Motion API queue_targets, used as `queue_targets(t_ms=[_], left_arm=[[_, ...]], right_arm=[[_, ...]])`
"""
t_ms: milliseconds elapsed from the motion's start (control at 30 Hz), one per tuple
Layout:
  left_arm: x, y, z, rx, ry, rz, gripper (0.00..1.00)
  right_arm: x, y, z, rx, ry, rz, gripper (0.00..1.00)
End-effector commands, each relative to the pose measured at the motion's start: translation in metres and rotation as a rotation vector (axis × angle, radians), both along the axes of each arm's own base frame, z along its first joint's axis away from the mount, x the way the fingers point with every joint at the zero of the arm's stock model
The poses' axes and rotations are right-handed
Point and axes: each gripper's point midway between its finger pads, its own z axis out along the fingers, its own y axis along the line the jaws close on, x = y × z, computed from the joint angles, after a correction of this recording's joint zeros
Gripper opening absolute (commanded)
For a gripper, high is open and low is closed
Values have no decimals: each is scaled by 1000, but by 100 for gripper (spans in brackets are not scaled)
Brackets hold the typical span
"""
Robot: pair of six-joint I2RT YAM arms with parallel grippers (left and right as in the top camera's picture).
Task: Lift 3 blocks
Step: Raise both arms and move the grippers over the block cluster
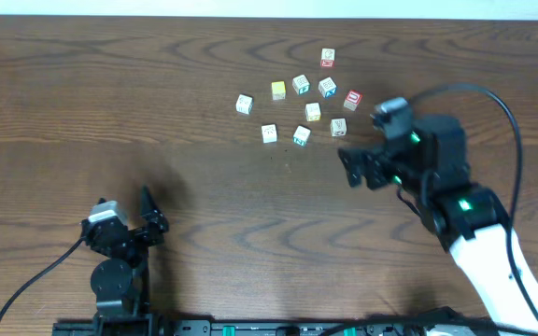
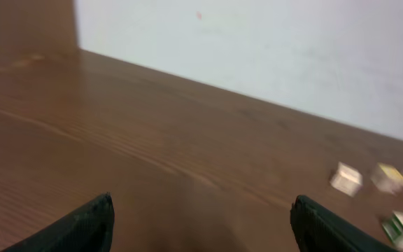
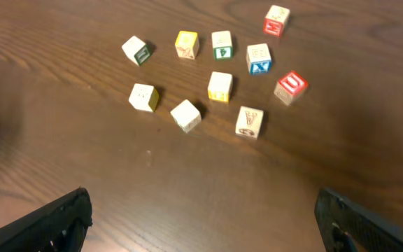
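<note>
Dark wood-grain desk (image 3: 61,63), smooth, streaked. Resting on it, square-edged: red-faced wooden cube (image 3: 290,86) with a white mark; just beside it, nearer the camera, cream cube (image 3: 249,122) with a brown mark; beside it, farther back, white cube (image 3: 258,58) with a blue X. Black-fingered right pincer (image 3: 205,224) spread wide, empty, well short of the red face. Same for left pincer (image 2: 201,227): wide, empty, far off.

A yellow-faced cube (image 3: 186,43) is seen on the brown wooden table (image 3: 82,154), set just at nine o'clock of a green-marked cube (image 3: 222,43); a pale wall (image 2: 257,49) is glimpsed behind.
</note>
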Motion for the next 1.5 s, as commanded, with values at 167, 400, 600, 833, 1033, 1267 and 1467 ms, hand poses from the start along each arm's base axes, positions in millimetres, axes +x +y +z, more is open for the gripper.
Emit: queue_targets(t_ms=[167, 400, 600, 833, 1033, 1267, 1467], left_arm=[[7, -17, 2, -17, 241, -108, 81], [54, -51, 19, -129, 511, -308, 81], [75, -83, -3, -297, 781, -468, 81], [85, -118, -39, -407, 854, -697, 81], [102, -111, -59, -429, 869, -630, 81], [107, -86, -69, -376, 896, -467, 81], [118, -84, -63, -415, 853, -427, 81]], right_arm=[[26, 14, -15, -63, 64, 21, 99], [12, 30, -21, 29, 142, 112, 99], [2, 30, -30, 23, 192, 129, 99], [22, 12, -32, -7, 159, -6, 99], [39, 4, -64, -21, 234, -45, 99], [69, 1, -96, -90, 292, -87, 99], [88, 3, -110, -137, 386, -99, 94]])
